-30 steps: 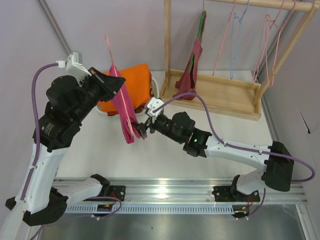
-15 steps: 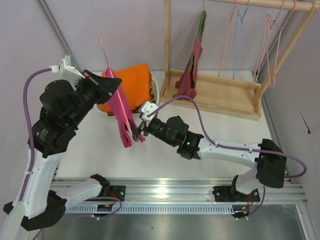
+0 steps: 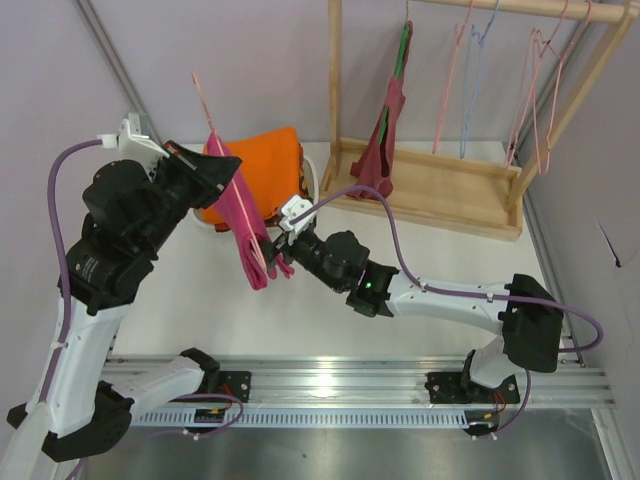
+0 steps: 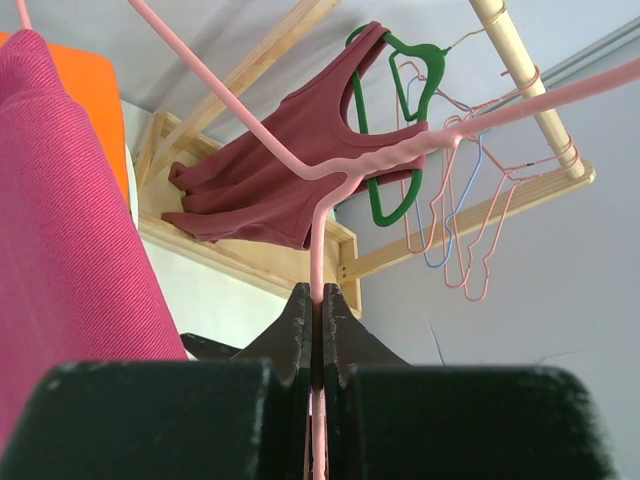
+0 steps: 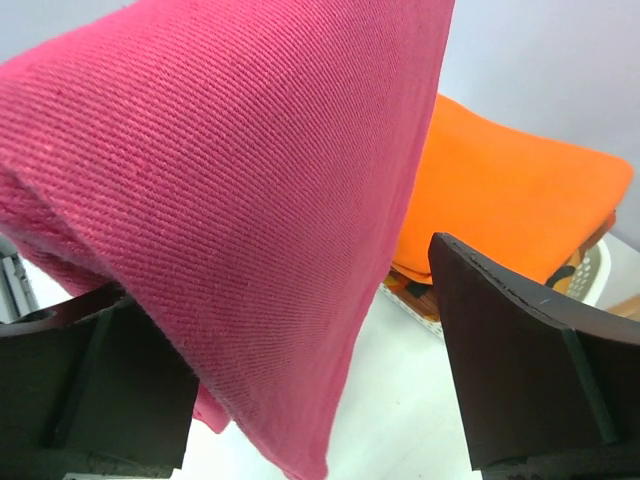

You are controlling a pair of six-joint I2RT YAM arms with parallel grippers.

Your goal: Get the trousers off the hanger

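Note:
The magenta trousers (image 3: 243,223) hang folded over the light-pink wire hanger (image 3: 207,110), held up above the table. My left gripper (image 3: 228,172) is shut on the hanger's wire (image 4: 318,250), which runs up between its fingers in the left wrist view. The trousers also show at the left of that view (image 4: 70,220). My right gripper (image 3: 276,252) is open around the lower part of the trousers (image 5: 230,230). The fabric lies between its two fingers (image 5: 520,360), against the left one, with a gap to the right one.
An orange folded cloth (image 3: 268,165) lies in a white basket behind the trousers. A wooden rack (image 3: 430,185) at the back right holds a maroon garment (image 3: 380,140) on a green hanger, plus light-blue and pink empty hangers (image 3: 470,60).
My right gripper has barely moved; it has the trousers between its open fingers. My left gripper held the hanger almost still.

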